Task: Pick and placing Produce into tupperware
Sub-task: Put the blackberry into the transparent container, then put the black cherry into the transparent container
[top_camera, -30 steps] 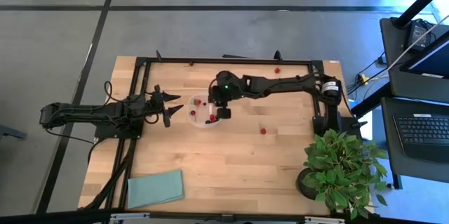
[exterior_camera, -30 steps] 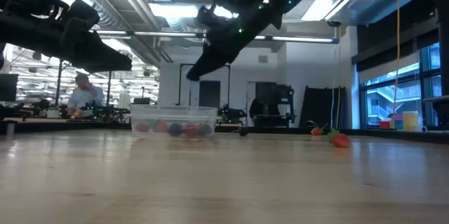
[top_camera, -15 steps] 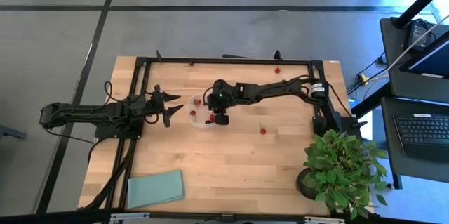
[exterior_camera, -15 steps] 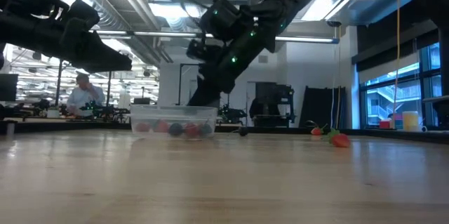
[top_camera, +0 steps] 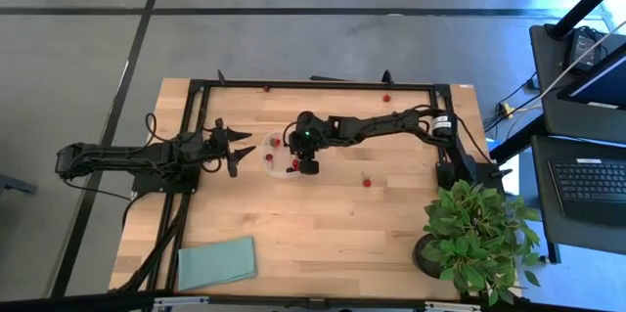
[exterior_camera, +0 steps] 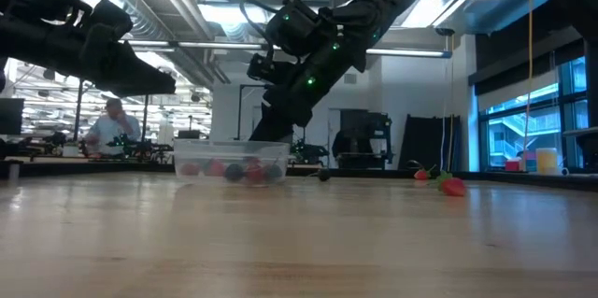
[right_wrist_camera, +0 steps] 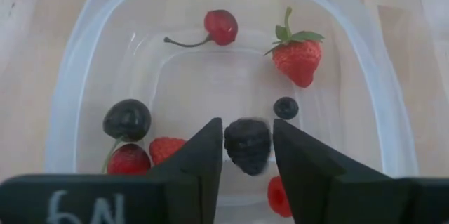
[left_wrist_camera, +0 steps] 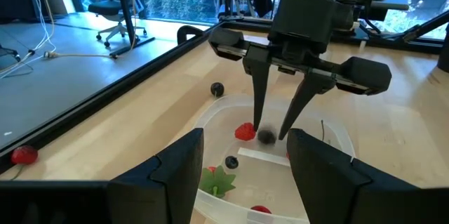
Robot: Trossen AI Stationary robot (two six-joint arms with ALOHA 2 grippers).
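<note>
Right tool (right_wrist_camera: 248, 147) releases a dark berry (right_wrist_camera: 247, 143) inside tupperware (right_wrist_camera: 63, 97); left tool (top_camera: 235, 150) spread.

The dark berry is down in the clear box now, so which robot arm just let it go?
The right one. The right gripper has just let go of the dark blackberry-like berry inside the clear plastic container. The left gripper waits beside the container, open.

right tool (right_wrist_camera: 247, 147) filling tupperware (top_camera: 281, 156) opening, left tool (top_camera: 238, 148) seemingly beside
</note>
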